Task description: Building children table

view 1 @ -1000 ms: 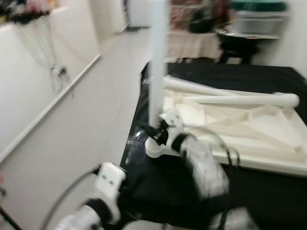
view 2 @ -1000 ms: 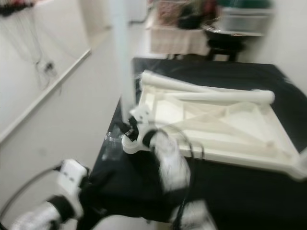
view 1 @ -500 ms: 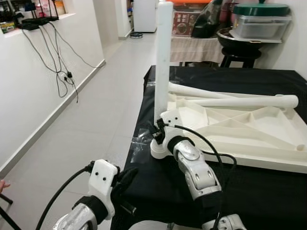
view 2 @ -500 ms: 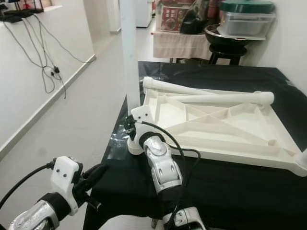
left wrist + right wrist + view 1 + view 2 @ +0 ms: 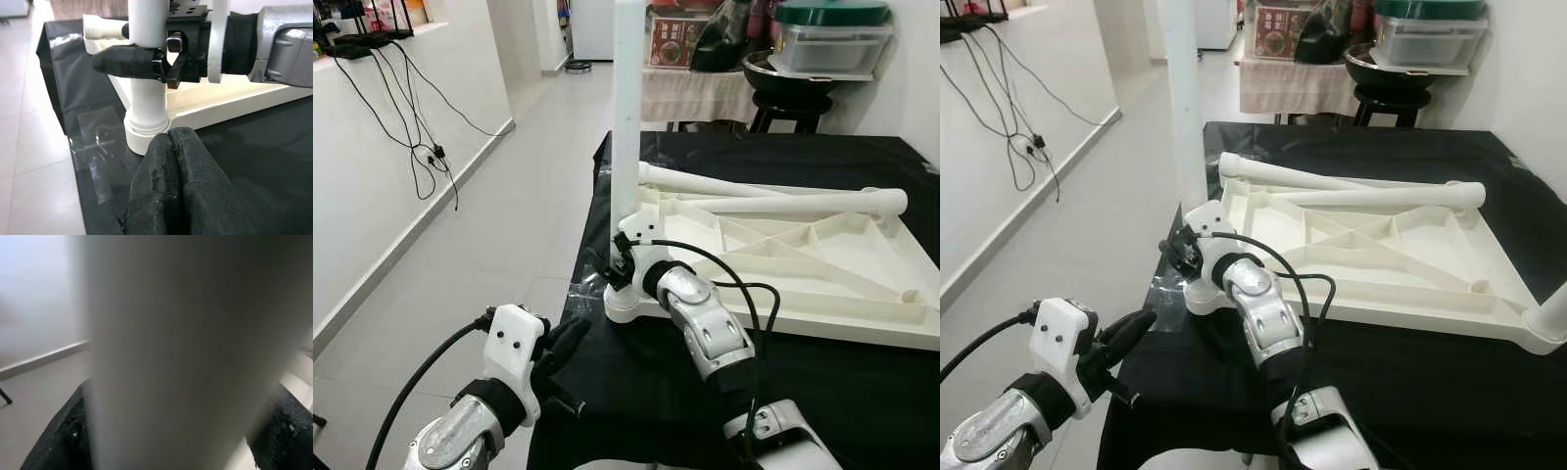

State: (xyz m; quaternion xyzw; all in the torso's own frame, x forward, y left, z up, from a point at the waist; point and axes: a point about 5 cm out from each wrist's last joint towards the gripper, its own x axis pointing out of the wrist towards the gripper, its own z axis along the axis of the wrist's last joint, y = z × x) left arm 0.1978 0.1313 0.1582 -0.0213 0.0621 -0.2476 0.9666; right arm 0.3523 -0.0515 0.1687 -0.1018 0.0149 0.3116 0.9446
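Observation:
A white children's table top (image 5: 822, 294) lies upside down on a black-covered surface (image 5: 822, 411). One white leg (image 5: 627, 117) stands upright in the socket (image 5: 145, 137) at its near left corner. My right gripper (image 5: 612, 266) is shut on this leg just above the socket; one of its black fingers (image 5: 127, 61) wraps the leg in the left wrist view. Two loose legs (image 5: 803, 206) (image 5: 705, 183) lie across the far side of the top. My left gripper (image 5: 563, 343) is shut on nothing, low at the surface's front left edge, pointing at the socket.
Grey tiled floor (image 5: 509, 186) runs along the left, beside a white wall with hanging cables (image 5: 421, 127). Behind the surface stand a stool (image 5: 783, 108) with pots and lidded containers, and a cloth-covered table (image 5: 695, 93). Clear tape (image 5: 98, 127) sticks to the black cover near the socket.
The blur has gone and the whole view has shifted a little. My right gripper stays shut on the upright leg. The left gripper sits slightly higher.

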